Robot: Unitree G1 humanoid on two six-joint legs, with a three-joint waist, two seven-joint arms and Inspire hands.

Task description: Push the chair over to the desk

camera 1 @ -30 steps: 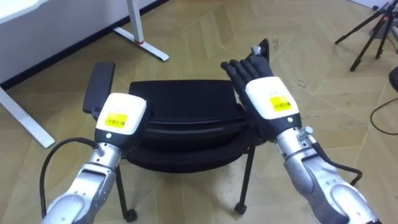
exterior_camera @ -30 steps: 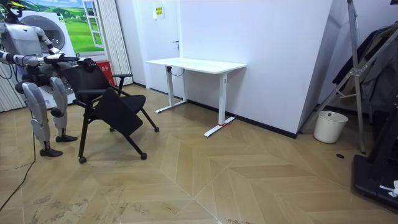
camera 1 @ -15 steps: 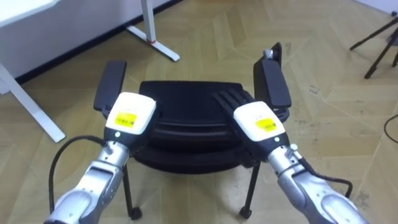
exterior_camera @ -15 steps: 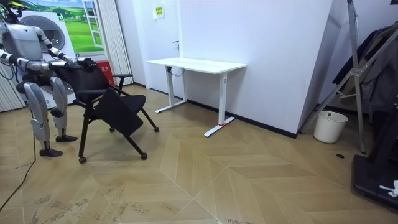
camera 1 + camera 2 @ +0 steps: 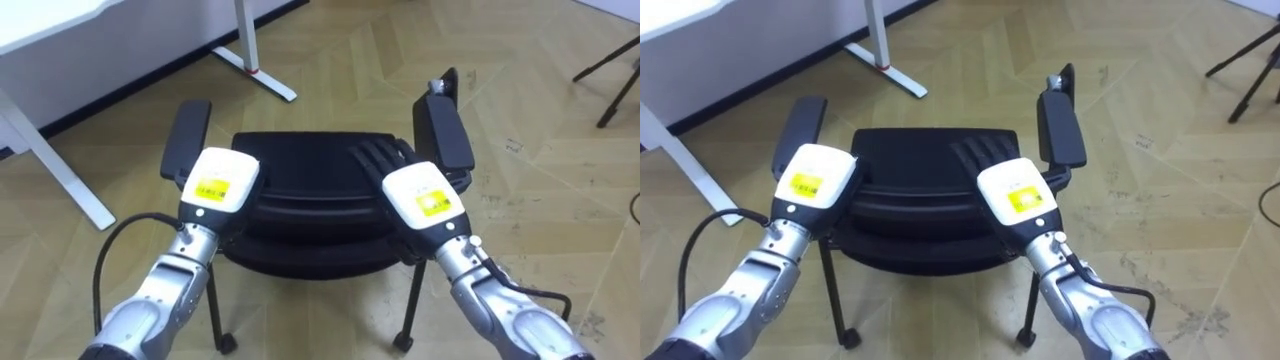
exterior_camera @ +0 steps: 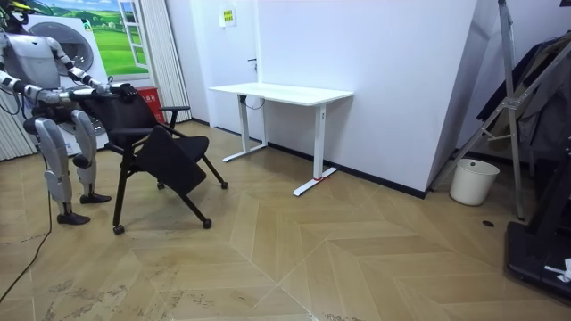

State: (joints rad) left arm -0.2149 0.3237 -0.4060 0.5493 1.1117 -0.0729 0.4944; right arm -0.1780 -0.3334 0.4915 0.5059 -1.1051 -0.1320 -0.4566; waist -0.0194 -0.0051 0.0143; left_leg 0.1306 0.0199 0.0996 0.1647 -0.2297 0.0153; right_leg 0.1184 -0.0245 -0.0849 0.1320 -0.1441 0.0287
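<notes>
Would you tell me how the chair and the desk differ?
The chair is black; the desk is white. The chair has castors; the desk has flat bar feet. The chair stands before the robot; the desk by the wall. Both stand on the wood floor.

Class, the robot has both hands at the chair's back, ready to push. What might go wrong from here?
The chair stands on small wheels, so it may roll off crooked toward the desk leg. The left hand and right hand sit high at its back, so a push might tip the chair rather than roll it.
</notes>
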